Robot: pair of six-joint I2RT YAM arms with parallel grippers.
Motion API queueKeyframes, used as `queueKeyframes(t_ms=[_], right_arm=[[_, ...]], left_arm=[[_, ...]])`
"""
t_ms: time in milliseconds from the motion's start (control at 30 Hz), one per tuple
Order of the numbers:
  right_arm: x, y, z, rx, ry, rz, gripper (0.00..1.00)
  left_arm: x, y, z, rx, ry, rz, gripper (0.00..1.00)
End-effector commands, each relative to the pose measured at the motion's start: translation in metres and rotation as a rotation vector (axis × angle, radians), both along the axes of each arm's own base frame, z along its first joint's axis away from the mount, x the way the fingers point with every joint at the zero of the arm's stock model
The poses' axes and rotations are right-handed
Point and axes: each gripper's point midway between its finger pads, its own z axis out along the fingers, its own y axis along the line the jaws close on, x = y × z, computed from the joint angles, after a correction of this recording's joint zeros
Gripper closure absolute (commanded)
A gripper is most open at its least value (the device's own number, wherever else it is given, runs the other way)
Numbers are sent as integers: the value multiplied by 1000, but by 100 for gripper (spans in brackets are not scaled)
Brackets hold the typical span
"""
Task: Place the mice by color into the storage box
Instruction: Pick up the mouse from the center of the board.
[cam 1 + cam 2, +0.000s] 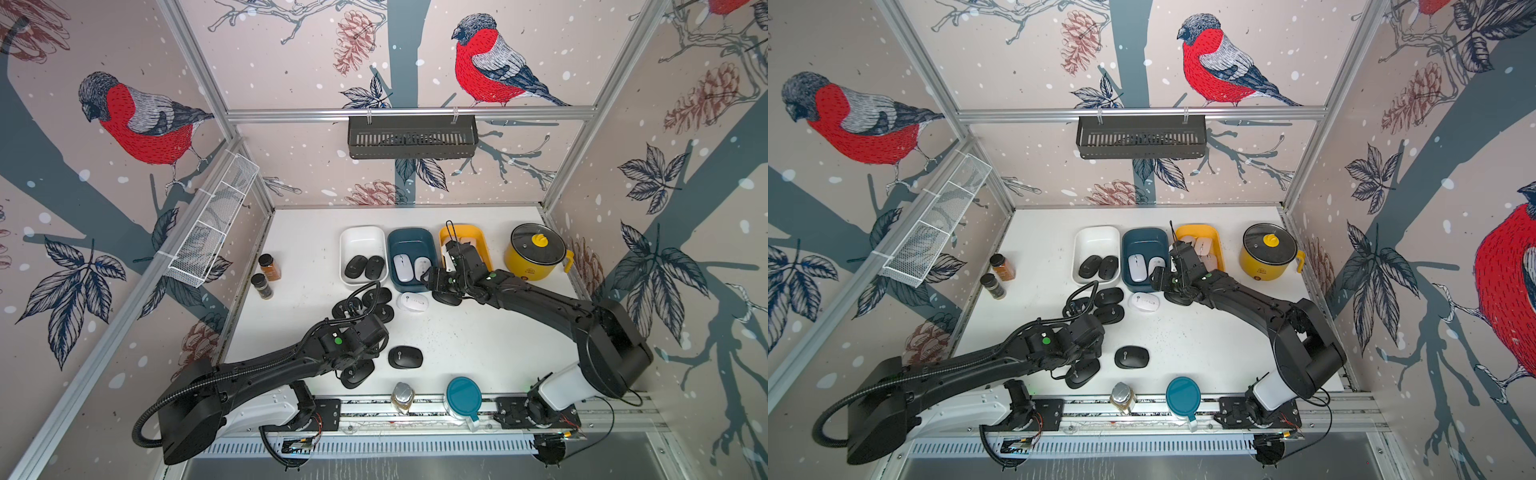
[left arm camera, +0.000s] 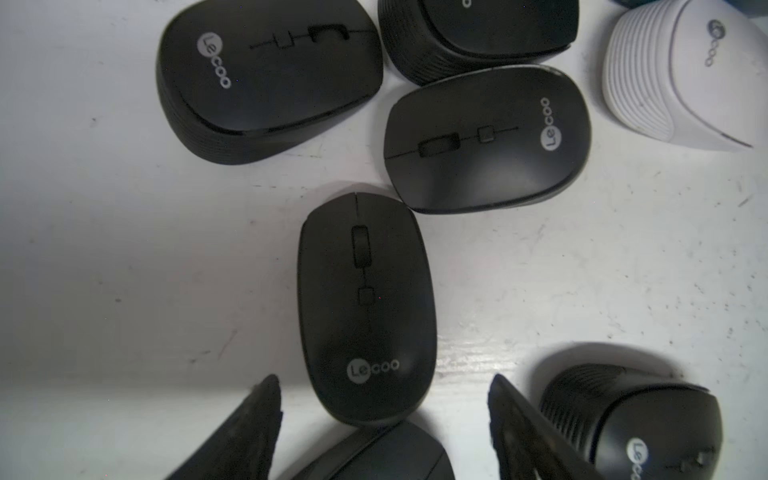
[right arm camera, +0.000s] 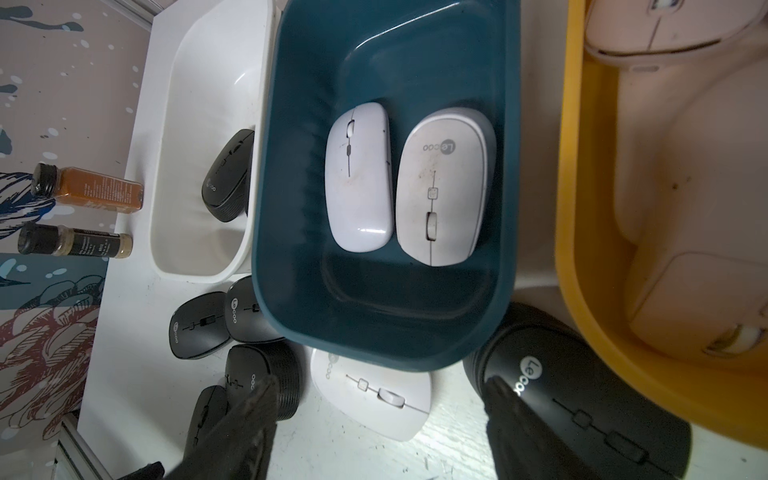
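The sorting was partly done. Just left of the teal bin (image 1: 409, 245), the white bin (image 1: 361, 241) held two black mice (image 1: 356, 266). In front of the teal bin and to its left, more loose black mice (image 1: 380, 297) lay clustered on the tabletop (image 1: 299, 257).

The left claw (image 2: 382, 380) hovered over them with its jaws apart and gripping nothing. In the left wrist view one black mouse (image 2: 365, 307) lay lengthwise ahead of it. Its rear end sat between the fingertips (image 2: 257, 415), with bare tabletop on either side. A second dark hump showed under the claw, and I could not tell whether it was touched.

The teal bin itself held two white mice (image 3: 359, 178) side by side. Directly in front of its near wall a lone white mouse (image 3: 370, 395) lay on the tabletop. The right claw (image 3: 381, 382) hung above it with jaws wide, one finger on each side and neither visibly touching. Another black mouse (image 3: 582, 403) lay just beside the finger on the far side from the white bin. Just right of the teal bin, the yellow bin (image 3: 577, 249) held pale pink mice (image 3: 698, 299).

Both arms seemed poised for a pick-up. Next, each claw would likely need to lower and close across its mouse's narrow width. The right one should keep its black neighbour out of the grip, then lift clear of the teal bin's near wall.
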Motion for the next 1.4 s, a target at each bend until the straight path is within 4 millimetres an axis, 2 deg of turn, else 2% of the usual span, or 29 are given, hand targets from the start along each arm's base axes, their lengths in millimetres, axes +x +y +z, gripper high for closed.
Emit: queueKeyframes(t_ms=[0, 167, 400, 1367], right_arm=[[1, 1, 2, 12, -4, -8, 22], [-1, 1, -2, 19, 10, -14, 22], [-1, 0, -4, 9, 16, -16, 22], [0, 2, -14, 2, 46, -19, 22]], left_arm=[[8, 8, 1, 54, -37, 46, 22], [12, 7, -6, 91, -30, 37, 21], [14, 0, -14, 55, -21, 31, 21], [20, 2, -41, 55, 51, 53, 27]])
